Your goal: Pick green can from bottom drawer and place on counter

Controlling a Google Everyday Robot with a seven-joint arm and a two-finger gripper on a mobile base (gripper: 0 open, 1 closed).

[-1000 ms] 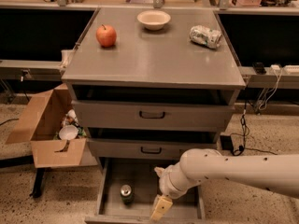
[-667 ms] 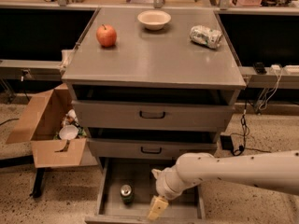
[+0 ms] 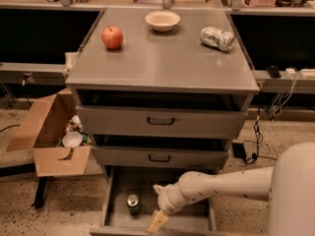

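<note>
Camera view: the pincer [image 3: 156,205] has slid left across the bottom drawer [image 3: 142,181] within the last second. It now sits just right of the green can [image 3: 133,203], spread wide and empty. The can stands upright on the drawer floor. Closing on it looks next, then the lift to the surface [image 3: 162,58].

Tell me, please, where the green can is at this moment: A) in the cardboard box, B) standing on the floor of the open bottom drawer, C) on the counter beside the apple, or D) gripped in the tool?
B: the green can stands upright in the bottom drawer, just left of the open tool, which reaches into the drawer apart from it.
</note>
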